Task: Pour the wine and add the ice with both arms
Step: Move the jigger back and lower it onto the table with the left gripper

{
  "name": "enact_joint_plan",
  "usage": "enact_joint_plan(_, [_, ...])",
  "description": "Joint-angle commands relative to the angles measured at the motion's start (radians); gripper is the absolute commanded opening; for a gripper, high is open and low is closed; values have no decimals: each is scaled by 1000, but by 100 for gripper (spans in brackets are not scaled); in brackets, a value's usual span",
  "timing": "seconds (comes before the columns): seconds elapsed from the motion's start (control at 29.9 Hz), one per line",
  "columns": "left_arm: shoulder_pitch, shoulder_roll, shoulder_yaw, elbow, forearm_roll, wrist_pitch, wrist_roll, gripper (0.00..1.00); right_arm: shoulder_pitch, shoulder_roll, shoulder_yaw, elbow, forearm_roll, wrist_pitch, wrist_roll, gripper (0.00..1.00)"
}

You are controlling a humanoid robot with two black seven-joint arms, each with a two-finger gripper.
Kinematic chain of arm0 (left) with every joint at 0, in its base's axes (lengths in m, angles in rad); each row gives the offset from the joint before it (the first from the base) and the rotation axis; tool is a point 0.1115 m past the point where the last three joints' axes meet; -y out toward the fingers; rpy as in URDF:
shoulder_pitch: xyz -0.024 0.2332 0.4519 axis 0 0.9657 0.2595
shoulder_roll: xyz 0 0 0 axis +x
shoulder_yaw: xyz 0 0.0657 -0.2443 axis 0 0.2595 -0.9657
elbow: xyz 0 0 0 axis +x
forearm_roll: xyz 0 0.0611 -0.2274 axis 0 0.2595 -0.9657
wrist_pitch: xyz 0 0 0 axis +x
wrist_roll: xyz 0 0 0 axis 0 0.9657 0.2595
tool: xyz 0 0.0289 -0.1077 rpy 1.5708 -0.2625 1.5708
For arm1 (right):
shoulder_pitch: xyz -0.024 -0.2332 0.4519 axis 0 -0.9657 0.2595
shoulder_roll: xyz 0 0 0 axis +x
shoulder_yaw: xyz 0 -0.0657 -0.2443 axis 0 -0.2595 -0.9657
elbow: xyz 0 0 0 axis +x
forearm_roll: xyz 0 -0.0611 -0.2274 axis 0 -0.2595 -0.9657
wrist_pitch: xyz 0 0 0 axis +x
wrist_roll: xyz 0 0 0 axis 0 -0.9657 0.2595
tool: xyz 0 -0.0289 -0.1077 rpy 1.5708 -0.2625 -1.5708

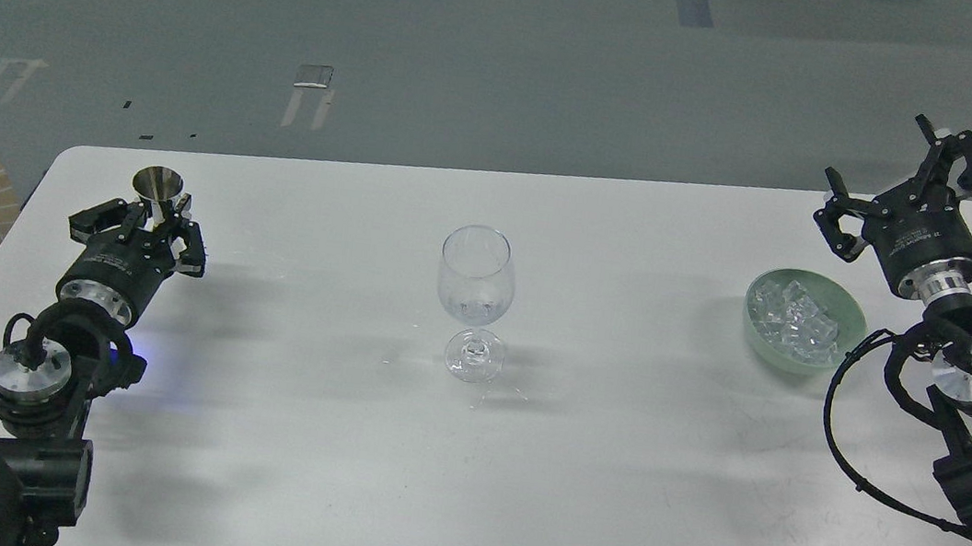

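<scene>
Spillage is your main hazard: the small steel cup sits between the closed fingers of your left gripper, well apart from the wine glass at table centre, and any tilt on the way across would likely lose liquid onto the white table. No wine is visible from this angle; whether the cup holds any cannot be told. The glass is thin, clear, tall on a narrow stem, so a nudge from either arm could topple it. Your right gripper hangs spread wide and empty above the far side of the pale green bowl, which holds the ice, small glassy cubes in a heap, likely slippery to pinch.
</scene>
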Motion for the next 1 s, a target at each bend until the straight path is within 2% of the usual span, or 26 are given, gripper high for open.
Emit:
enact_joint_plan(0.0, [6,3,0,2,1,-14,0,28,0,-1,0,-1,0,0,0,100])
enact_joint_plan(0.23, [5,5,2,0,3,-21,-1,30,-1,2,0,-1,0,0,0,100])
enact_joint_plan(0.47, [9,0,8,-3,5,-20,-3,39,-4,-1,0,-1,0,0,0,100])
enact_joint_plan(0.84, [11,5,5,-3,5,-21,-2,41,-4,0,0,-2,0,0,1,100])
enact_joint_plan(0.97, [12,3,5,-4,5,-21,-2,49,-7,1,0,-2,0,0,1,100])
